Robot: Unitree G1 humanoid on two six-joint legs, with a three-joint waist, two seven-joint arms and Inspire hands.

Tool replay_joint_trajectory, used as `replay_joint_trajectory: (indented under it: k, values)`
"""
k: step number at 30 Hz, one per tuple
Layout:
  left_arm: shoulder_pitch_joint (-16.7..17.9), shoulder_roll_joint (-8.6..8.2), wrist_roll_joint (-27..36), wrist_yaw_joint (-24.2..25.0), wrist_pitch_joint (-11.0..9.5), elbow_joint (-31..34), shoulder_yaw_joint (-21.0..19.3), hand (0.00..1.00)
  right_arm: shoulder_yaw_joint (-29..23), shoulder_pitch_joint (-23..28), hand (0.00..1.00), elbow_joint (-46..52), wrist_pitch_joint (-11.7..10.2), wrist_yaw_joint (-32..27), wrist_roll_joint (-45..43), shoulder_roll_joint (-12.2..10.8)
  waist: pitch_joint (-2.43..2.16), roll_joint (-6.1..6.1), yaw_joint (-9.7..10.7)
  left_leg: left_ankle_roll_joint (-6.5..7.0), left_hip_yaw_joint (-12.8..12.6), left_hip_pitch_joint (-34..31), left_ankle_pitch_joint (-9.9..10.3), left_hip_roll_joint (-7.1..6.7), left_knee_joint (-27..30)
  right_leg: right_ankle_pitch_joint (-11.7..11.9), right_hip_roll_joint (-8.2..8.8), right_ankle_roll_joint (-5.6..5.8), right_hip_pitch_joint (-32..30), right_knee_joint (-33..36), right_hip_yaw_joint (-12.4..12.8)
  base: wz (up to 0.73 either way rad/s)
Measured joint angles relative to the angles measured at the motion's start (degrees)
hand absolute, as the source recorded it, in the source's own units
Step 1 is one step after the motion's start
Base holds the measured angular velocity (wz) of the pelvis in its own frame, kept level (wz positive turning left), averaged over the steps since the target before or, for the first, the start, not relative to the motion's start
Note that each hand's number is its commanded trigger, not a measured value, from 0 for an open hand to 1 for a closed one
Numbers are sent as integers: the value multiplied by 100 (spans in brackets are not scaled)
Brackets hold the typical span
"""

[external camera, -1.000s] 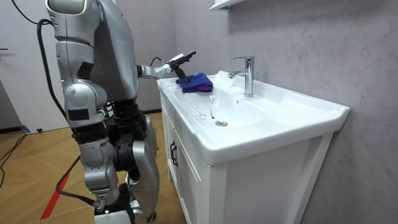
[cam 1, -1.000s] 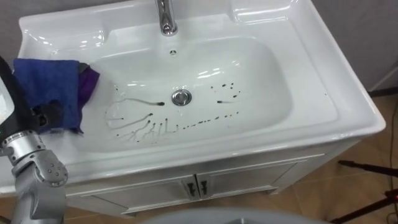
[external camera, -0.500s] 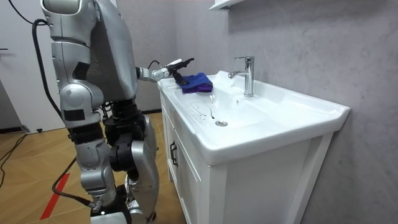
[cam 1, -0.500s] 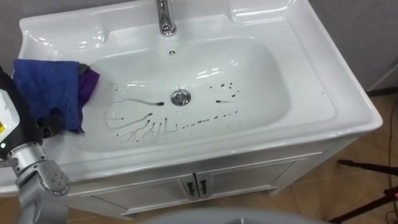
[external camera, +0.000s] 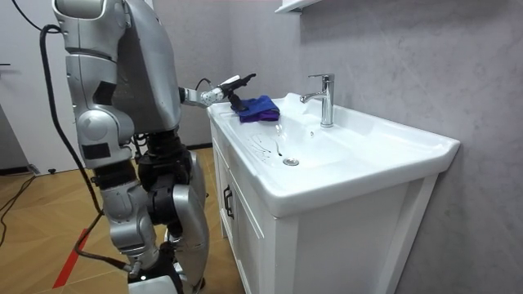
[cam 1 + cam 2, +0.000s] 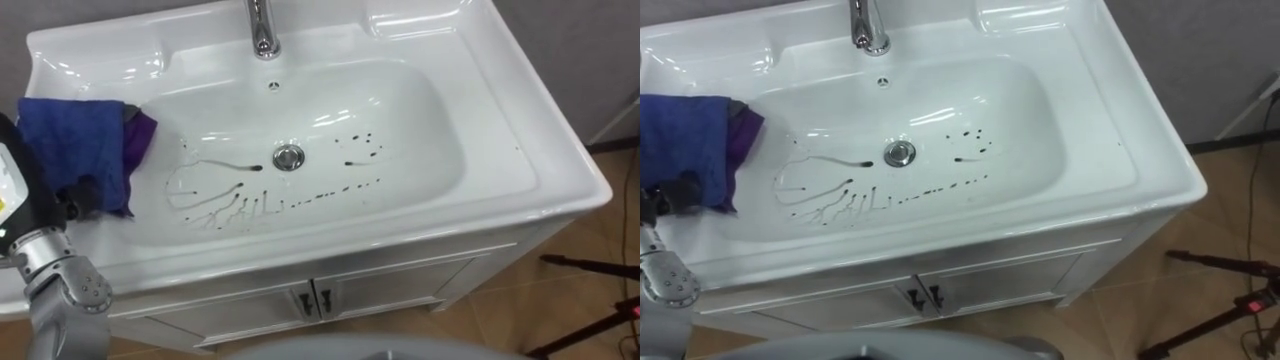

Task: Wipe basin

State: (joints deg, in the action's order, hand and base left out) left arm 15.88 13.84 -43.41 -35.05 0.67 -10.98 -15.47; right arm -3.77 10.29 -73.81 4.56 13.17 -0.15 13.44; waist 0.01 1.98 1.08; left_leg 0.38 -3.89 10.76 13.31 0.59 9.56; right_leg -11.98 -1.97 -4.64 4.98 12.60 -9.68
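The robot stands close against the white vanity, its left arm reaching over the corner of the bench. The left robot hand lies at the near edge of the blue cloth. In the room view its fingers stretch out straight and apart above the cloth, clamped on nothing, with only a dark tip touching the fabric. The cloth sits bunched on the rim just beyond the robot hand, and a purple fold shows on the side toward the bowl. The basin opens to the right of the robot hand. Dark streaks lie on its floor nearest the hand, and the drain is farther right. The tap stands well beyond, at the back rim.
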Motion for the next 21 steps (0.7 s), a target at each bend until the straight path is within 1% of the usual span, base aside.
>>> replay_joint_trajectory:
  k: [4,11,15,18,21]
  values:
    - [3,0,0,-52,-69,-109,2,0,-1,49,0,2,1,-33,-3,-1,0,15,16,0,1,-3,0,-1,0,0,-1,0,-3,-5,4,0]
    - [5,-5,0,-83,-76,-213,4,0,-1,112,0,4,12,-63,-10,-2,-5,10,16,0,4,-4,0,0,0,0,-3,0,-7,-4,5,0]
    - [6,-62,0,-118,-76,-317,8,0,-1,111,0,3,27,-159,-9,-2,-10,19,19,0,7,-3,0,0,0,0,-2,-1,-6,0,3,0]
    - [6,-153,-1,-197,-75,-319,8,0,-1,102,0,0,36,-193,-7,-2,-14,13,16,0,5,-2,0,2,1,2,-2,-3,-3,6,-1,0]
    - [-1,-169,8,-213,-75,-333,10,0,11,100,0,4,40,-238,-14,-7,-20,-2,25,0,6,16,0,2,3,2,-1,-4,-8,5,-11,0]
